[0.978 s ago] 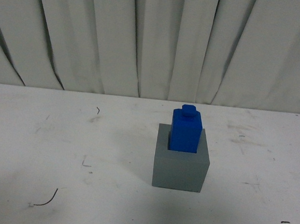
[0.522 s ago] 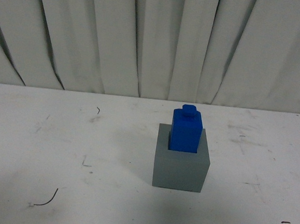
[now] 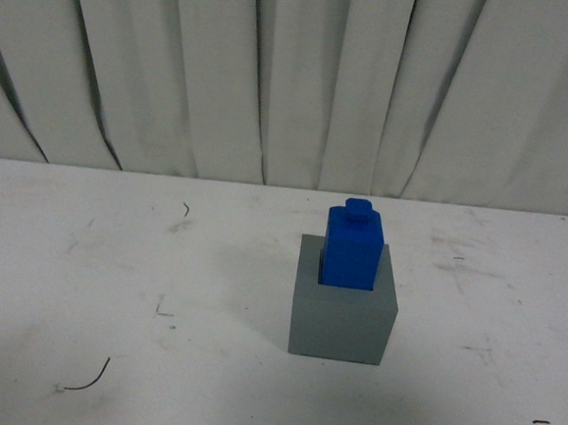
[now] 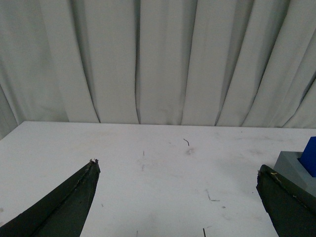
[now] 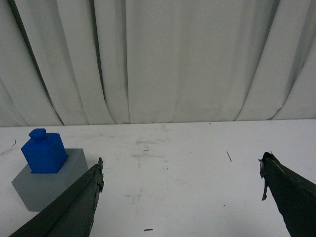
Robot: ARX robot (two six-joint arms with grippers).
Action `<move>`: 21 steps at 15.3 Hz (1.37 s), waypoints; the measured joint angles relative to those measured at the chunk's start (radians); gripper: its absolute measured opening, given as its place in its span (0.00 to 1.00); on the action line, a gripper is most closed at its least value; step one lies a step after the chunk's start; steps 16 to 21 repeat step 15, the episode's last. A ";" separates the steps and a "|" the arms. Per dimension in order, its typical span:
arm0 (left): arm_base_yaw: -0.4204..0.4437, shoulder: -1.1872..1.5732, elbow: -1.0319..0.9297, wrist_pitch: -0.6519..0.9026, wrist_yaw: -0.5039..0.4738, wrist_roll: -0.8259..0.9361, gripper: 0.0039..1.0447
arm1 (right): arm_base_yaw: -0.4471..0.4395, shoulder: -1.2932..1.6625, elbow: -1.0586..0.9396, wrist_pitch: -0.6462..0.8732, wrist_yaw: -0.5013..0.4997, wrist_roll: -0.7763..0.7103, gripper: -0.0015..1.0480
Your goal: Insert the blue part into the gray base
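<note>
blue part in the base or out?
In. The blue part stands upright in the gray base recess, top half protruding; seating depth cannot be told.

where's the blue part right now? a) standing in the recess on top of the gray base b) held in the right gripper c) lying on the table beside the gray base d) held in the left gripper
a: the blue part stands upright with its bottom sunk in the recess of the gray base, while the left gripper and the right gripper are both open, empty and apart from it.
</note>
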 joint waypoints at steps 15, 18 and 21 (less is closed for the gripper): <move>0.000 0.000 0.000 0.000 0.000 0.000 0.94 | 0.000 0.000 0.000 0.000 0.000 0.000 0.94; 0.000 0.000 0.000 0.000 0.000 0.000 0.94 | 0.000 0.000 0.000 0.000 0.000 0.000 0.94; 0.000 0.000 0.000 0.000 0.000 0.000 0.94 | 0.000 0.000 0.000 0.000 0.000 0.000 0.94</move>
